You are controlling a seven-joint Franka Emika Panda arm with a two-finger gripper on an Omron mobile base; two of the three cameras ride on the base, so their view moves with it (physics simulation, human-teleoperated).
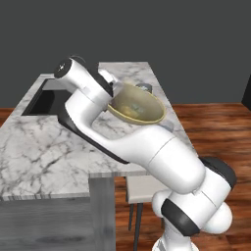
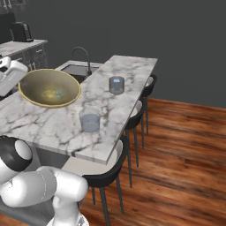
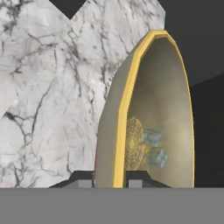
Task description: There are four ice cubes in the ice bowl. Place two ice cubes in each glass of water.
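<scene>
Gripping ice bowl point(image 3: 114, 131) rim | hand view: 2 ice cubes point(image 3: 154, 146) inside

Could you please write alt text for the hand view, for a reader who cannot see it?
The gripper is shut on the rim of the yellowish-tan ice bowl, seen edge-on and tilted above a marble counter. At least two pale-blue ice cubes lie inside near the bowl's centre.

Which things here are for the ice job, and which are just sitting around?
For the job: bowl pinched at its rim by the fingers, ice cubes, near glass, far glass.
Just there: sink, tap, chairs, counter.
</scene>
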